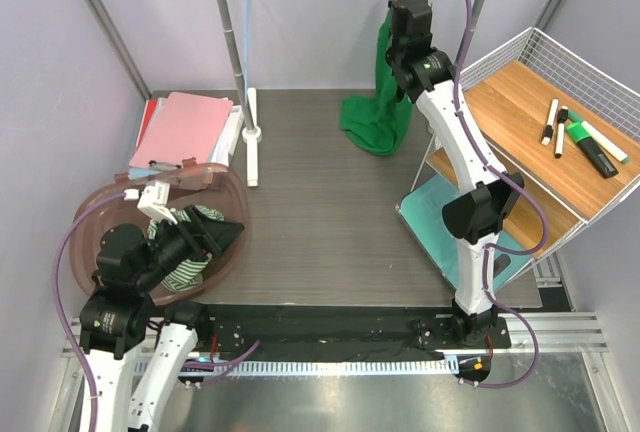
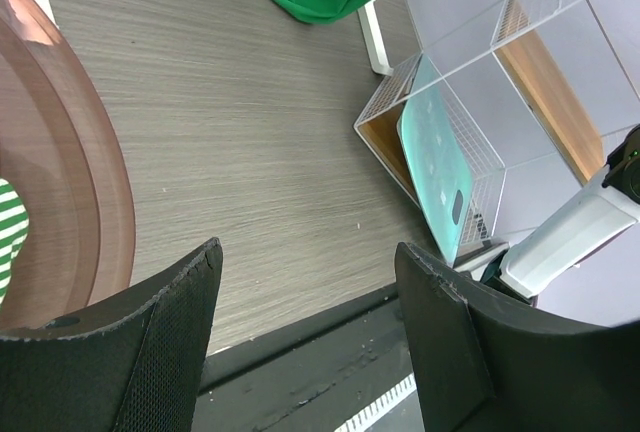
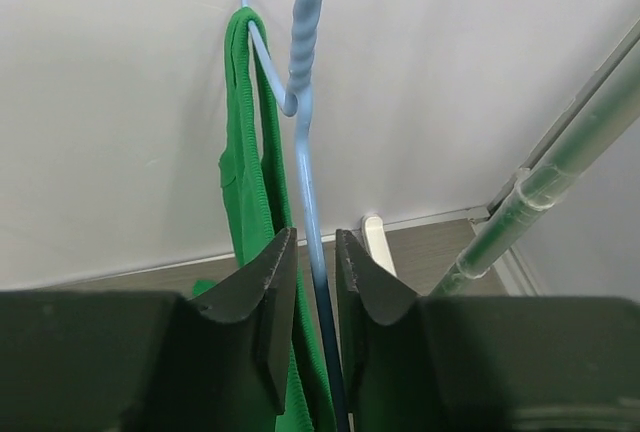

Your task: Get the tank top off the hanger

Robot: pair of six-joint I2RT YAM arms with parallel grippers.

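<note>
Green tank top (image 3: 240,152) hangs by its strap from the blue hanger (image 3: 305,152) at the rack's right end, hem pooled on the table (image 1: 320,212). Right gripper (image 3: 315,237) is up at it, fingers drawn narrow astride the hanger's wire. The wire runs straight down through the gap; cannot tell whether the pads bite. The strap lies just left of the fingers. Left gripper (image 2: 310,252) is wide open, empty, well apart over the brown basin (image 1: 110,202). The right arm is the nearer.

pink folders (image 1: 185,127) back left | striped cloth (image 1: 188,274) in brown tub (image 1: 236,197) | markers (image 1: 585,142) on wire shelf (image 1: 510,112)
</note>
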